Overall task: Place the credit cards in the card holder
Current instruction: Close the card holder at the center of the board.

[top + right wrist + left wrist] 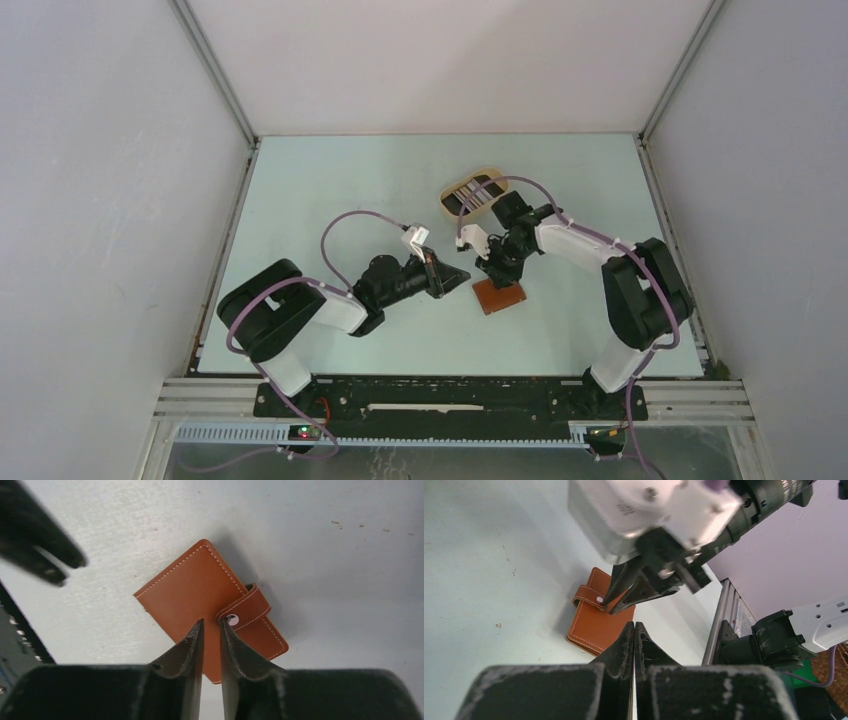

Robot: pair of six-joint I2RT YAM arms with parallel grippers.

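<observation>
Pale counter (325, 555): card holder (200, 595) closed, tab (246, 609) snapped.
My right jaws, barely parted and empty, sit at the tab; left jaws shut, empty. Next: pry it open.

You had the card holder (497, 295) flat on the table (330, 190), and the tray (446, 205) holding the credit cards (474, 193) lay apart behind it.
</observation>
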